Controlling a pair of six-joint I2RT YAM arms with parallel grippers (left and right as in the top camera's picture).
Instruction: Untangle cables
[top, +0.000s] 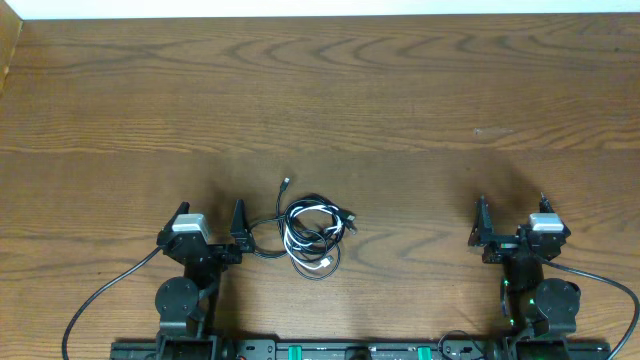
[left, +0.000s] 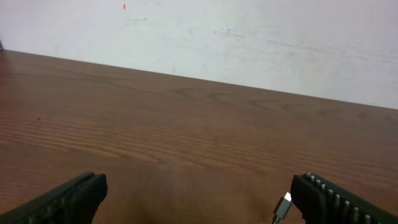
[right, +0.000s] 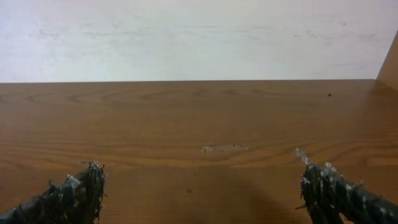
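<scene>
Tangled cables (top: 315, 235) lie on the desk (top: 400, 100) beside the left gripper (top: 210, 218); jaws gape empty there and on the right gripper (top: 512, 215).

No text, label, brand or number can be read in any of the 3 views. A tiny red mark (left: 124, 7) on the white wall (left: 261, 37) is too small to make out as a sign. The green patches (top: 330, 352) on the base rail (top: 130, 349) under the arms show no legible characters.
</scene>
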